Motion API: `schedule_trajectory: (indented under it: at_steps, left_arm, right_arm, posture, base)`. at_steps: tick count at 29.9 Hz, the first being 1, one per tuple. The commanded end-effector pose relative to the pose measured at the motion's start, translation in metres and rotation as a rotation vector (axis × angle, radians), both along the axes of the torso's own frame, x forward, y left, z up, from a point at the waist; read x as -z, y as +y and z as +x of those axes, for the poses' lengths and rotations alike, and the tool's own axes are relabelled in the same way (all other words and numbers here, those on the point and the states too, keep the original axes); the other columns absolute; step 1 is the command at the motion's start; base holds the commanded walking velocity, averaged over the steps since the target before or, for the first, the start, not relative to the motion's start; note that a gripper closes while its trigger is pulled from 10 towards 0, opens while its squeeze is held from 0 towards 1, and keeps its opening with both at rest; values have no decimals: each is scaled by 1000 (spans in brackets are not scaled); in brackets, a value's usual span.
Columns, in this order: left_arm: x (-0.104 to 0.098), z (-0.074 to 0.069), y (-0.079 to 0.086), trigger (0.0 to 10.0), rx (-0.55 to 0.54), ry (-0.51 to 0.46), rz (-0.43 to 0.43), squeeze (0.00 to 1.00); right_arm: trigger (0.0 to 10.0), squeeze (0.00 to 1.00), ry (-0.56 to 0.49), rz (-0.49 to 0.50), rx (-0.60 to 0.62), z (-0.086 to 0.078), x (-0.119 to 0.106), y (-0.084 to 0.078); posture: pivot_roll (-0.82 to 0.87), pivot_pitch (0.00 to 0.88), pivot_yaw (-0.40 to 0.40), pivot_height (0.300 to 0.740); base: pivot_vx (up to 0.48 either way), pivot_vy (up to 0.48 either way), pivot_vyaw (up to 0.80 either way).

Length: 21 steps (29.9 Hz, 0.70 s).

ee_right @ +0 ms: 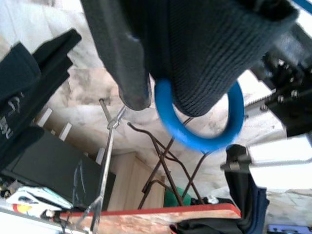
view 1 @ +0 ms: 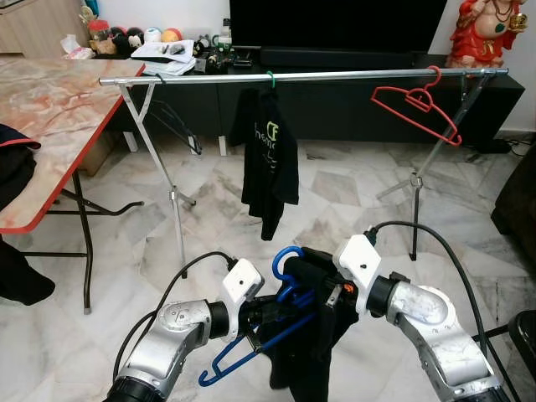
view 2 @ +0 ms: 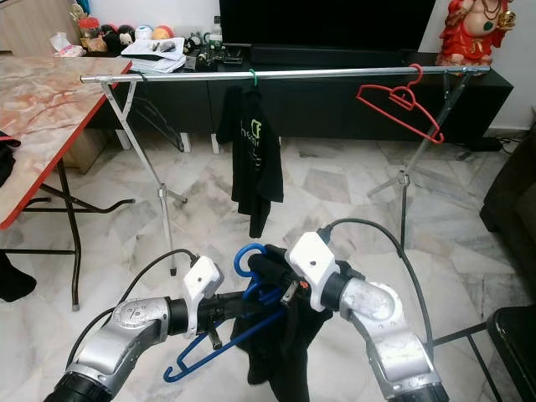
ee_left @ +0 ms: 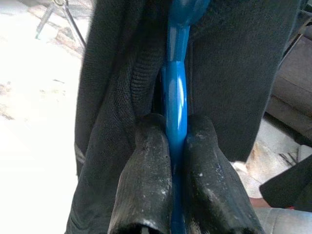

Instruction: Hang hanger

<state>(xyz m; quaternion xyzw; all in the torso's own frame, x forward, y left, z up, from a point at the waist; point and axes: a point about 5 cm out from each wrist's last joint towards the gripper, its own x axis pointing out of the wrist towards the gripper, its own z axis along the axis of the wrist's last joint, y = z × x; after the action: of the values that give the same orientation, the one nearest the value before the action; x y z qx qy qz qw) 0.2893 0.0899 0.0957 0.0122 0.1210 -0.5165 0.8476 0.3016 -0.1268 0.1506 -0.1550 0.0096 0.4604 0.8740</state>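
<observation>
The blue hanger (view 1: 276, 314) with a dark garment (view 1: 314, 335) draped on it is held low in front of the robot, well short of the rail (view 1: 301, 77). Its hook points up and toward the rail, which suits a lift-and-hook move. Both arms share the load, probably so that the hanger does not swing and the garment stays on it.

The left gripper (ee_left: 170, 161) is clenched on the hanger's blue neck. In the left wrist view the 2 fingers (ee_left: 146, 175) press the blue bar from either side with no gap. Dark cloth hangs on both sides of the bar.

The right gripper (view 1: 335, 293) is buried in the garment just beside the hook. In the right wrist view 1 finger (ee_right: 129, 58) lies against the cloth next to the blue hook (ee_right: 204, 131). Whether this gripper is clamped cannot be told.

On the rail, 1 black shirt (view 1: 268, 159) hangs near the middle on a green hanger, and 1 red hanger (view 1: 414, 105) hangs near the right end. The stretch of rail between them is free. That gap looks the likely target.
</observation>
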Motion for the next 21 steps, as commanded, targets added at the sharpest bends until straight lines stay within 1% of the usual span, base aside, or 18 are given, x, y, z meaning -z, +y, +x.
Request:
schedule_trajectory:
  at_steps: [1,6,11,12,14,19,21]
  left_arm:
    - [-6,-2,-2,10000,23,-12,-24,0]
    - [-6,-3,-2,10000,25,-10,-27,0]
    - [-6,-2,-1,10000,16,-11,-24,0]
    - [-5,0,0,10000,-3,-16,-19,0]
    - [-5,3,2,10000,-31,-21,-16,0]
    - [-5,3,2,10000,-33,-22,-18,0]
    - [-5,2,2,10000,-30,-21,-20,0]
  right_arm:
    - [10000,1000,-38,27,-39,1,-10,7]
    - [10000,1000,-37,71,-81,-3,-16,12]
    - [10000,1000,-30,57,-108,-7,-15,12]
    - [10000,1000,-21,37,-115,-9,-13,10]
    - [10000,1000,22,-54,-143,-17,-2,2]
    - [10000,1000,57,-74,-169,-23,3,-2]
    - [10000,1000,88,-101,-205,-28,8,-6]
  posture:
    - [1,112,11,740]
    - [0,113,11,740]
    - [-2,114,12,740]
    - [-4,114,11,740]
    - [-4,114,11,740]
    - [-13,113,12,740]
    - [-14,108,11,740]
  base:
    - [0,0,0]
    - [0,0,0]
    - [0,0,0]
    - [0,0,0]
    - [0,0,0]
    - [0,0,0]
    - [0,0,0]
